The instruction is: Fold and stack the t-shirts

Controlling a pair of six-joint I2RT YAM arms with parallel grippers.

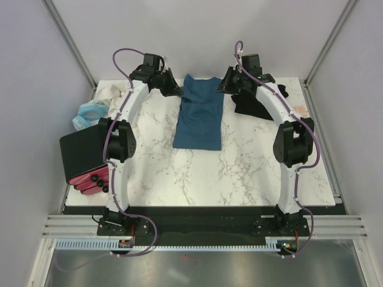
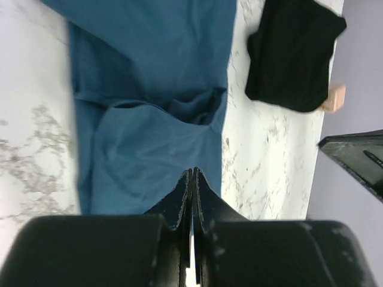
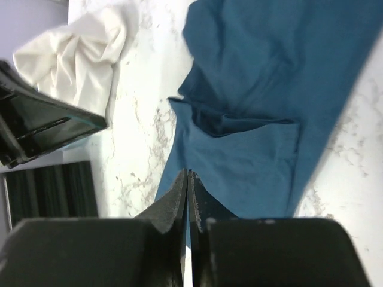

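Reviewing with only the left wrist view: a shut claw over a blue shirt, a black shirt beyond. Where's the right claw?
Observer: The right claw is shut too, at the opposite side of the teal shirt, by its far end.
Operator: How does the whole shirt lie?
Observer: As a long narrow shape, running near to far along the middle of the table.
Operator: Anything off to the left?
Observer: A crumpled white cloth near the far-left corner.
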